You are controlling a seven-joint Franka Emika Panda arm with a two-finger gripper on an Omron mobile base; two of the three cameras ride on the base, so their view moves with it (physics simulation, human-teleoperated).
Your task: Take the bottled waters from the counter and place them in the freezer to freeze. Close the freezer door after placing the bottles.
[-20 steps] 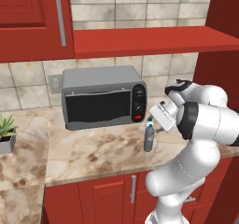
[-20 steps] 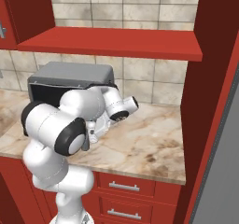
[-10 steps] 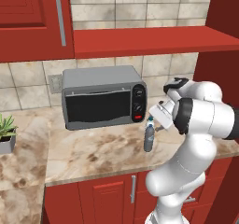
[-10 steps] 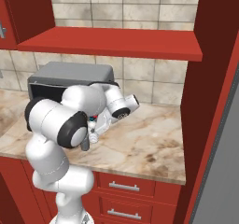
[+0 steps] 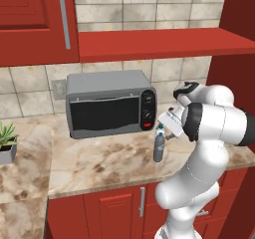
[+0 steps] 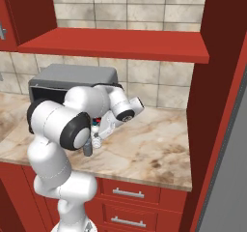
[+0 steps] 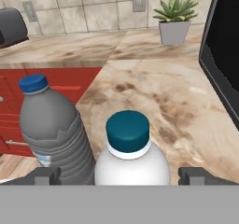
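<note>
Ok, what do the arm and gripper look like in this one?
A glossy white arm of rounded segments with black bands at the joints. The gripper has two small dark grey finger tips. No cables or markings are visible.

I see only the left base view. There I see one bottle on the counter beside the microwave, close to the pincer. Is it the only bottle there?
Observer: No. The hand view shows two bottles close together: a grey bottle with a blue cap and a white bottle with a darker teal cap.
Operator: Which one is the pincer aimed at?
Observer: The white bottle. It sits in the middle of the pincer, nearer to the camera than the grey bottle, which stands off to one side.
Operator: Does the pincer hold it already?
Observer: No. The pincer is open wide, and the fingertips stand apart from the white bottle on both sides.
</note>
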